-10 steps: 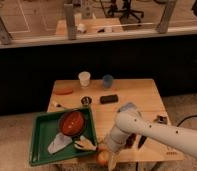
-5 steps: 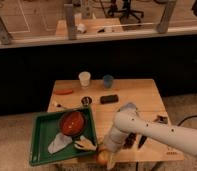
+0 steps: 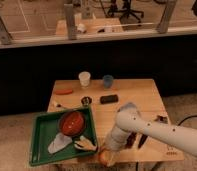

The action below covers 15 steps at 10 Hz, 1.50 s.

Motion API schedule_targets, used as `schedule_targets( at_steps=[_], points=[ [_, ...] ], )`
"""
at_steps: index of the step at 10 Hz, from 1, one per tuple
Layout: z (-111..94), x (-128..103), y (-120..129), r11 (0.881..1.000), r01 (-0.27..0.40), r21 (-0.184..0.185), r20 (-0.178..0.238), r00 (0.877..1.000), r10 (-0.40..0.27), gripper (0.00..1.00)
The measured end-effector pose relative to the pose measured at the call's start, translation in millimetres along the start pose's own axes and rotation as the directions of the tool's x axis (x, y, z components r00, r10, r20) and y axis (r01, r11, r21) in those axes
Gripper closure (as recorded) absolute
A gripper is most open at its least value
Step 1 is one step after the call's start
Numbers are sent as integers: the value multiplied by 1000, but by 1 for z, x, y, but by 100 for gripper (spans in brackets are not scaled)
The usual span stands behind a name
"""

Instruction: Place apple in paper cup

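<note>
The apple (image 3: 103, 158), small and yellow with a red-orange blush, sits at the table's front edge, just right of the green tray. My gripper (image 3: 110, 150) points down right over the apple, at its upper right, and partly hides it. The white arm bends at an elbow above it and comes in from the lower right. The white paper cup (image 3: 84, 78) stands upright at the far side of the table, well away from the gripper.
A blue-grey cup (image 3: 108, 81) stands right of the paper cup. A green tray (image 3: 40, 149) at the front left holds a red-orange bowl (image 3: 72, 123), a white item and a tan item. A black object (image 3: 109, 99) and a small dark round thing (image 3: 85, 101) lie mid-table, and an orange-red item (image 3: 63, 92) lies at the table's far left corner.
</note>
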Motion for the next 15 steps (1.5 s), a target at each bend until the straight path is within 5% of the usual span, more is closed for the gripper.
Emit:
schedule_targets(
  at_steps=[2, 4, 7, 9, 15],
  points=[
    [-35, 15, 6, 993, -70, 99, 34, 997, 67, 100],
    [-89, 40, 3, 965, -148, 215, 55, 989, 139, 100],
    [-158, 57, -35, 922, -193, 337, 84, 981, 175, 100],
    [-174, 58, -44, 913, -195, 358, 93, 981, 173, 100],
    [-174, 58, -44, 913, -195, 358, 93, 980, 173, 100]
  ],
)
